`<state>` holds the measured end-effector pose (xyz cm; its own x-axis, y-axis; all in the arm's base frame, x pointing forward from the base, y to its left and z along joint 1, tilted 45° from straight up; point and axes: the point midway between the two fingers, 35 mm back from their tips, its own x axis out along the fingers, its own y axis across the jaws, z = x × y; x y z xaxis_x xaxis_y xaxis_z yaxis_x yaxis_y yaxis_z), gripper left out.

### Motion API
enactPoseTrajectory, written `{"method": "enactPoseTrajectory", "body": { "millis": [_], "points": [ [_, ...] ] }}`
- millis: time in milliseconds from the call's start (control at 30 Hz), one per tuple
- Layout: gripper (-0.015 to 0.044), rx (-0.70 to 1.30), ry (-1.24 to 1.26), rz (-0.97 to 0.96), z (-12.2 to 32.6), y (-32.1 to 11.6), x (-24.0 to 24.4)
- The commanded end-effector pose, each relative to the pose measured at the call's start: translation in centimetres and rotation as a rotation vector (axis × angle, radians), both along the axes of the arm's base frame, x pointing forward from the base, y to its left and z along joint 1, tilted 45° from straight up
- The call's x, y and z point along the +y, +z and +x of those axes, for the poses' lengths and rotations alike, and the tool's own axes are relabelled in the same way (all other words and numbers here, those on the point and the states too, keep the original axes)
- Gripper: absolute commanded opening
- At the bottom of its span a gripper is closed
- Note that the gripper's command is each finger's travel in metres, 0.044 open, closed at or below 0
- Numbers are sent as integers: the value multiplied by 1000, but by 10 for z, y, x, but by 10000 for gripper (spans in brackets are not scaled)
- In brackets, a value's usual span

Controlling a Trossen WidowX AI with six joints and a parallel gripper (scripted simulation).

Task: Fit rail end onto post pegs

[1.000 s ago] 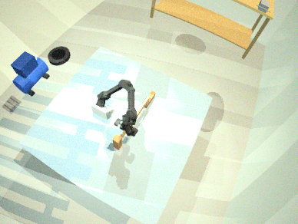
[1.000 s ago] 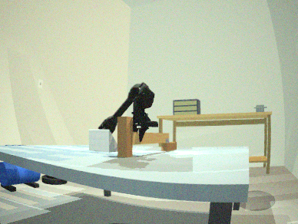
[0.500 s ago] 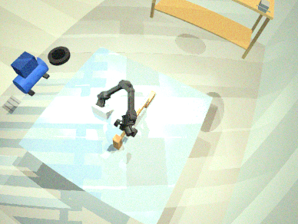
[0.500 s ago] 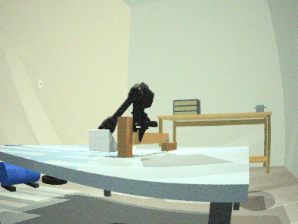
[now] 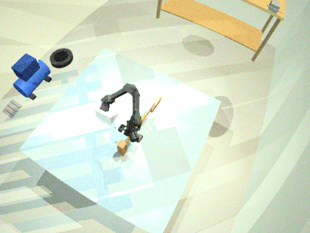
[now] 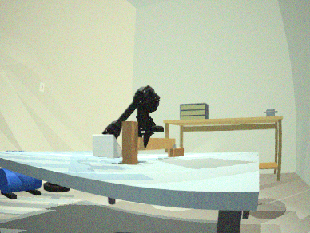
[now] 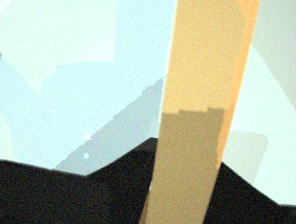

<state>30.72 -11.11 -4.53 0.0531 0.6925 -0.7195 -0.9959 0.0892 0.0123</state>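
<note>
The wooden post [image 5: 121, 148] [image 6: 129, 143] stands upright on the table. The long wooden rail [image 5: 145, 115] [image 6: 161, 144] [image 7: 205, 60] runs from close behind the post toward the low footboard block [image 5: 156, 104] [image 6: 176, 152]. My gripper [image 5: 130, 136] [image 6: 146, 143] [image 7: 174, 148] is shut on the rail near its post end and holds it above the table. The rail looks about level in the exterior view. Its far end is at the block, but whether it sits in the bracket is unclear. The pegs, the holes and any gap at the post are hidden.
A white block [image 5: 106, 116] [image 6: 105, 145] stands on the table [image 6: 208, 181] under the arm's base, to the left of the post in the exterior view. A workbench [image 5: 213, 24] [image 6: 224, 120] stands beyond the table. A blue machine [image 5: 32, 77] and a tyre [image 5: 61, 57] are on the floor.
</note>
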Motion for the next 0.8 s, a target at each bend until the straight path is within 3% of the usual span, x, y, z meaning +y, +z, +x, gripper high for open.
{"method": "enactPoseTrajectory", "body": {
  "millis": [0, 167, 700, 767],
  "points": [
    [0, -3, 0, -3, 0, -1, -3],
    [0, -3, 0, -3, 0, -2, -4],
    [420, 0, 0, 0, 0, -1, -1],
    [440, 0, 0, 0, 0, -1, -1]
  ]
}}
